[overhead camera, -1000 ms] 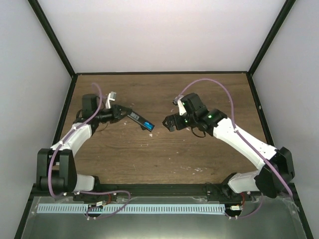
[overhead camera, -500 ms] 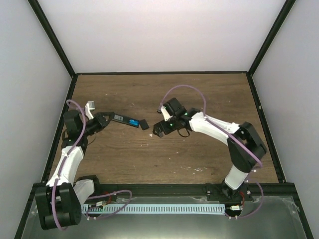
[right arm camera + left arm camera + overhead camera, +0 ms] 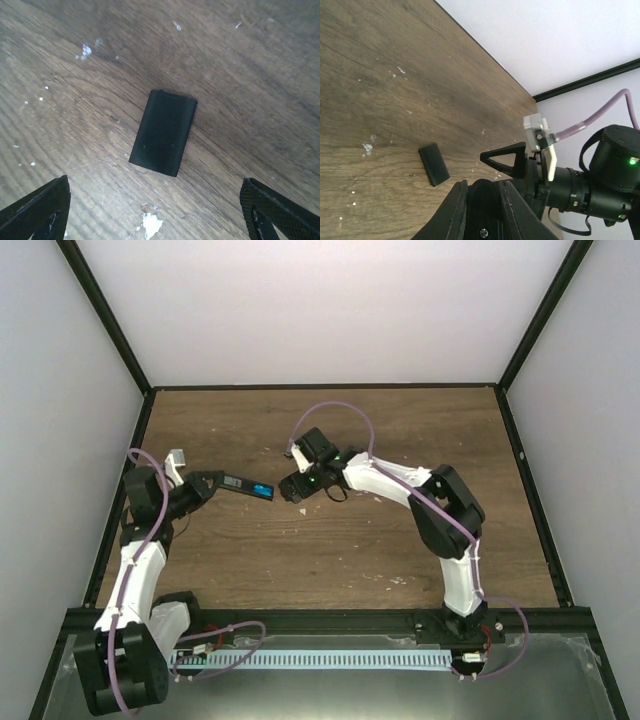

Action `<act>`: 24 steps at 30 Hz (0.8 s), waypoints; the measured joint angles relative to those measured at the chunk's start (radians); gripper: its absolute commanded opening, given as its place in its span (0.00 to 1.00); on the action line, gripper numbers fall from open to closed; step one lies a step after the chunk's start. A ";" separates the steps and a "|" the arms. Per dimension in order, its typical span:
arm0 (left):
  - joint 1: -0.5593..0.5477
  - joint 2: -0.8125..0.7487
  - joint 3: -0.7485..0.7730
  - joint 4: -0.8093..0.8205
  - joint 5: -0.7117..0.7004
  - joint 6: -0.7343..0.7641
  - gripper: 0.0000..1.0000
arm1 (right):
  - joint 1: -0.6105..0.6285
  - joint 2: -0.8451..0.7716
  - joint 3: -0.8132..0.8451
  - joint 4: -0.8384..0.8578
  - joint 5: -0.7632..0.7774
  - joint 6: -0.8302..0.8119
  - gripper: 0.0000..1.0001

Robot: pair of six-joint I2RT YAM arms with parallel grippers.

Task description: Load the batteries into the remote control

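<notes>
Our left gripper (image 3: 213,481) clamps the remote control (image 3: 243,484) steady, blue batteries (image 3: 263,489) showing in its bay. Our right gripper (image 3: 293,489) hangs wide open, empty, above the battery cover (image 3: 163,132), likely to fetch it.

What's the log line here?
left gripper: shut on remote control | batteries: in remote control | right gripper: open above cover piece
</notes>
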State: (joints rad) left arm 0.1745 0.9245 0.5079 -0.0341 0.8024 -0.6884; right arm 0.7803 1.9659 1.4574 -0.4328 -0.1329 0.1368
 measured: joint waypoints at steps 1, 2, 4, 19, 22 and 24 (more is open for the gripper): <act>0.001 -0.007 0.000 -0.011 -0.009 0.003 0.00 | 0.003 0.019 0.007 0.000 0.005 -0.004 0.84; 0.002 -0.013 0.000 -0.020 -0.016 0.007 0.00 | 0.005 0.032 0.010 -0.002 0.008 -0.007 0.84; 0.003 -0.026 0.000 -0.039 -0.032 0.013 0.00 | 0.009 0.061 0.023 -0.009 0.018 -0.014 0.84; 0.004 -0.061 -0.002 -0.110 -0.079 0.027 0.00 | 0.042 0.196 0.117 -0.010 0.087 -0.096 0.71; 0.005 -0.069 -0.002 -0.111 -0.084 0.027 0.00 | 0.042 0.213 0.124 -0.011 0.097 -0.101 0.65; 0.005 -0.071 -0.002 -0.111 -0.085 0.027 0.00 | 0.042 0.216 0.132 -0.018 0.099 -0.106 0.62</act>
State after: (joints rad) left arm 0.1791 0.8532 0.5060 -0.1452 0.7177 -0.6617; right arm 0.8219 2.1818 1.5898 -0.4503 -0.0338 0.0307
